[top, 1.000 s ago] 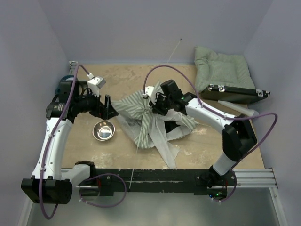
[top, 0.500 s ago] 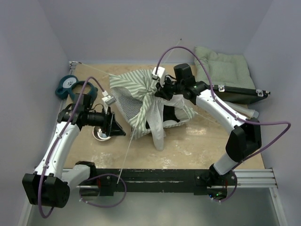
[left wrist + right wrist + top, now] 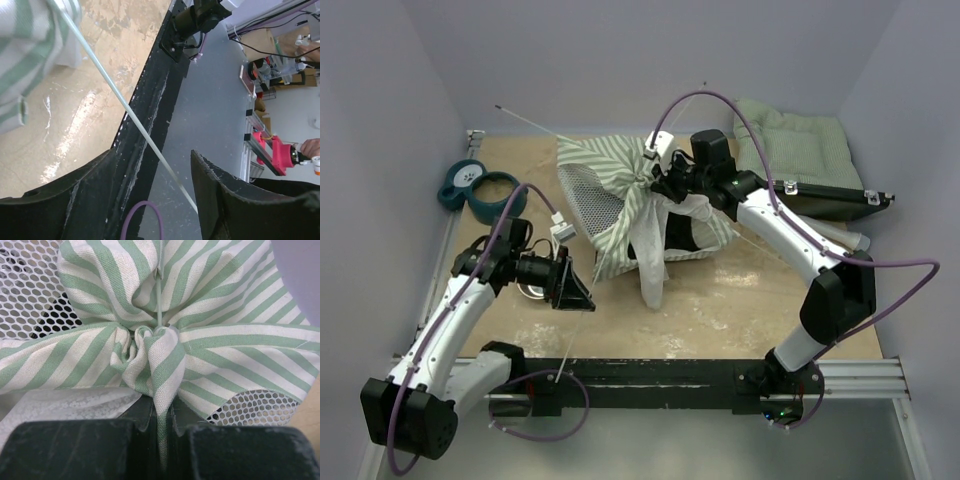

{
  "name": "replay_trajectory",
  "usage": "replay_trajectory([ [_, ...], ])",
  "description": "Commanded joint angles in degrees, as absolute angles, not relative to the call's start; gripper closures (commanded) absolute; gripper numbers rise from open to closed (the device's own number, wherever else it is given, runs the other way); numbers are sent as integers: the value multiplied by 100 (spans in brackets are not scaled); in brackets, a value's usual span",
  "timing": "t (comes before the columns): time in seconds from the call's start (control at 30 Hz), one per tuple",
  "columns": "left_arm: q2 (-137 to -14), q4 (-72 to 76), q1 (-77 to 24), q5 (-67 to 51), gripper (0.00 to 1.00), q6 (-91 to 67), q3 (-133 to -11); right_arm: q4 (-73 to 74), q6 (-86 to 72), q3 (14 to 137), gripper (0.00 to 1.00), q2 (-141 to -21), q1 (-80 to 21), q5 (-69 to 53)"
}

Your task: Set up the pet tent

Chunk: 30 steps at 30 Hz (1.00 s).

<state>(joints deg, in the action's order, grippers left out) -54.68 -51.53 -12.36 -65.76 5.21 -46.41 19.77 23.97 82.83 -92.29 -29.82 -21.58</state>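
Right of pet tent (image 3: 600, 170): cushion (image 3: 800, 150), black case (image 3: 825, 203).

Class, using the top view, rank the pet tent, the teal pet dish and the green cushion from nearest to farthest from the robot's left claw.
Measured from the left claw:
1. the pet tent, right beside it, its lower edge just to the claw's right.
2. the teal pet dish, off at the far left.
3. the green cushion, away in the far right corner.
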Motion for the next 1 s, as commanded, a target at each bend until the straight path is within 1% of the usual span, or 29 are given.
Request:
replay_trajectory([
  [0.0, -5475, -5053, -1336, -6688, 36, 97, -4631, 1231, 2189, 8631, 100, -9036, -2944, -1679],
  [0.1, -5581, -5448, -1345, -6890, 40, 236, -4851, 1125, 2057, 8613, 100, -8930, -2936, -1530],
  [0.17, -5633, -5781, -1345, -7039, 48, 464, -5096, 1046, 1996, 8561, 100, -8842, -2936, -1390],
  [0.2, -5703, -6062, -1345, -7118, 56, 675, -5280, 1029, 1952, 8552, 100, -8807, -2936, -1319],
  [0.3, -5879, -6538, -1345, -7216, 90, 1072, -5957, 1142, 1890, 8517, 100, -8754, -2927, -1458],
  [0.33, -5967, -6556, -1345, -7181, 100, 1072, -6194, 1195, 1872, 8473, 100, -8754, -2935, -1624],
  [0.43, -6230, -6530, -1345, -6866, 100, 1020, -7002, 1423, 1881, 8306, 100, -8745, -2936, -2187],
  [0.47, -6336, -6565, -1345, -6769, 100, 993, -7309, 1563, 1950, 8288, 91, -8763, -2944, -2380],
  [0.5, -6494, -6661, -1345, -6681, 100, 1063, -7495, 1738, 2038, 8305, 78, -8780, -2944, -2669],
  [0.53, -6634, -6827, -1345, -6636, 100, 1220, -7680, 1914, 2152, 8314, 69, -8806, -2944, -2828],
  [0.63, -6916, -7153, -1345, -6408, 100, 1379, -7962, 2389, 2451, 8463, 28, -8754, -2944, -3041],
  [0.67, -7021, -7302, -1345, -6364, 100, 1519, -8041, 2539, 2591, 8525, 20, -8728, -2944, -3050],
  [0.73, -7119, -7426, -1336, -6293, 100, 1573, -8138, 2872, 2925, 8726, 17, -8657, -2944, -2989],
  [0.83, -7084, -7339, -1336, -6249, 100, 1486, -8104, 3391, 3601, 8982, 17, -8465, -2944, -2849],
  [0.97, -7058, -7339, -1336, -6170, 100, 1442, -8051, 3796, 4638, 8772, 14, -7973, -2953, -2602],
])
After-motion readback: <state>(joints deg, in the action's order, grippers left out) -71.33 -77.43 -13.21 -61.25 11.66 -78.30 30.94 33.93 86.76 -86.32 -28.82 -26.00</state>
